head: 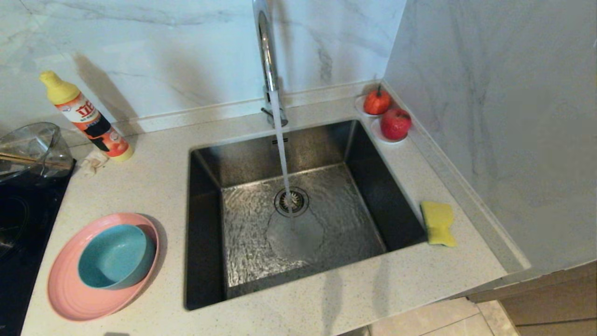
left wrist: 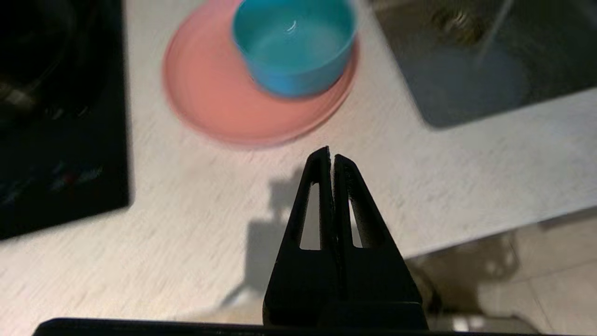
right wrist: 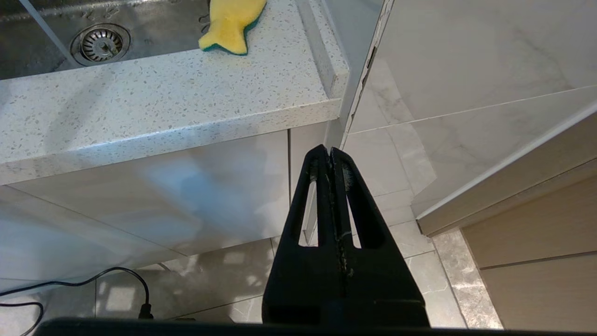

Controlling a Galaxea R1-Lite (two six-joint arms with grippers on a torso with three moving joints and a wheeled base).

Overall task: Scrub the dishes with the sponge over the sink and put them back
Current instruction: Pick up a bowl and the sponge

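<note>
Left gripper (left wrist: 331, 158) pinched closed, empty — right gripper (right wrist: 326, 150) likewise.

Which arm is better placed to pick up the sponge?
Right: the sponge lies right of the sink, nearer the right claw, which is shut below the counter edge.

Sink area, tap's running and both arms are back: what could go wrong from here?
1. The bowl sits loose inside the plate; lifting the plate first could tip it off.
2. The sponge lies right at the sink rim, so a nudge may drop it in.
3. Both the left gripper and right gripper are shut; they must open before grasping.
</note>
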